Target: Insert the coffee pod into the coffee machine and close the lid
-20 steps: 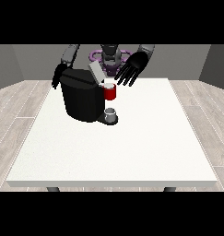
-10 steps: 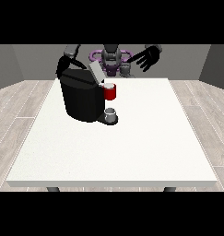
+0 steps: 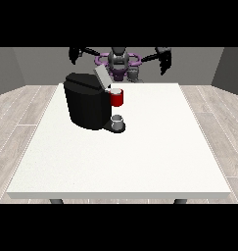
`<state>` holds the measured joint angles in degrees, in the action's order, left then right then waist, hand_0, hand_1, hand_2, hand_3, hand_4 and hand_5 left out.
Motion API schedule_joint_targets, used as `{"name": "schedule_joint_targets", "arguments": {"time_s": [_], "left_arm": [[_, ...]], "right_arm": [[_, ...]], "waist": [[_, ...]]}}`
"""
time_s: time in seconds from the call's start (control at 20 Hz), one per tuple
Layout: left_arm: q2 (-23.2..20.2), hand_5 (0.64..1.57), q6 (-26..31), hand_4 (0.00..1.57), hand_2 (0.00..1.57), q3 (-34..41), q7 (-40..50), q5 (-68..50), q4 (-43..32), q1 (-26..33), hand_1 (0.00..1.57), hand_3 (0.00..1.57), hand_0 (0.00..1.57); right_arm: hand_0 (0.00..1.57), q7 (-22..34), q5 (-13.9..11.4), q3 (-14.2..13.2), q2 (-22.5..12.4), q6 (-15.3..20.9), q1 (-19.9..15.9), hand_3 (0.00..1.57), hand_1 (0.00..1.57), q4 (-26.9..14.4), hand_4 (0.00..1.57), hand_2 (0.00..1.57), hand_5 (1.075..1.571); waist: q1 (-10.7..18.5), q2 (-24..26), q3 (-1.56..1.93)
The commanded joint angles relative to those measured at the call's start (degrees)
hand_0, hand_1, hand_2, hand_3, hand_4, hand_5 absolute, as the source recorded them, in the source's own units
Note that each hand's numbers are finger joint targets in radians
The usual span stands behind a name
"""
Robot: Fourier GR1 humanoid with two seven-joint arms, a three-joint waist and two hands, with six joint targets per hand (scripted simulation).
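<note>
One front view looks from across the white table (image 3: 140, 162), angled down, facing the robot (image 3: 119, 61). The robot sits far off at the top; the coffee machine (image 3: 88, 103) stands nearer.

The coffee machine (image 3: 88, 105) is a bulky black block that stands upright on the white counter (image 3: 140, 147), in its far half and toward the view's left side. Its grey lid (image 3: 102, 77) is raised, tilting up from the top edge of the body on the side nearer the view's middle, so the machine is open. A red thing at the machine (image 3: 117, 97) sits at its front just under the lid, and below it a grey thing (image 3: 118, 120) rests on the machine's low black base.
</note>
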<state>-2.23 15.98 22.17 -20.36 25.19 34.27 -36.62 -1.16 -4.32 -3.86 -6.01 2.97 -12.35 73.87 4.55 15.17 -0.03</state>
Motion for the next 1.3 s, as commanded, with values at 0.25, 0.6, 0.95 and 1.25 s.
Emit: {"name": "schedule_joint_targets", "arguments": {"time_s": [0.25, 0.6, 0.95, 1.25], "left_arm": [[2.2, 1.571, 3.7, 0.35, 0.0, -2.3, 5.1, -7.1, 8.8, 5.5, 0.0, 0.0, 0.0], [2.2, 1.571, 3.3, 0.4, 0.0, -10.2, 6.2, -12.3, 16.2, 9.2, 0.0, 0.0, 0.0], [1.2, 1.571, 1.8, 0.36, 0.0, -11.6, 10.2, -14.7, 26.8, 15.3, 0.0, 0.0, 0.0], [1.2, 1.571, 1.1, 0.26, 0.0, -13.4, 11.8, -16.9, 35.3, 19.1, 0.0, 0.0, 0.0]], "right_arm": [[0.0, 3.1, 0.6, -3.3, -4.0, -1.1, -5.8, 0.0, 0.0, -1.5, 0.0, 0.0, 1.571], [0.0, 5.5, 5.4, -8.7, -6.4, -2.8, -12.3, 0.0, 0.0, -8.8, 0.0, 0.0, 1.571], [0.0, 8.6, 8.7, -9.3, -6.1, -4.8, -14.9, 0.0, 0.0, -11.0, 0.17, 0.0, 1.571], [0.0, 5.9, 7.1, -6.6, -3.4, -2.7, -18.6, 0.0, 0.0, -13.5, 0.0, 0.0, 1.571]], "waist": [[5.8, -0.4, 0.05], [9.8, -4.8, 0.07], [7.6, -6.4, 0.04], [6.9, -10.7, 0.04]]}}
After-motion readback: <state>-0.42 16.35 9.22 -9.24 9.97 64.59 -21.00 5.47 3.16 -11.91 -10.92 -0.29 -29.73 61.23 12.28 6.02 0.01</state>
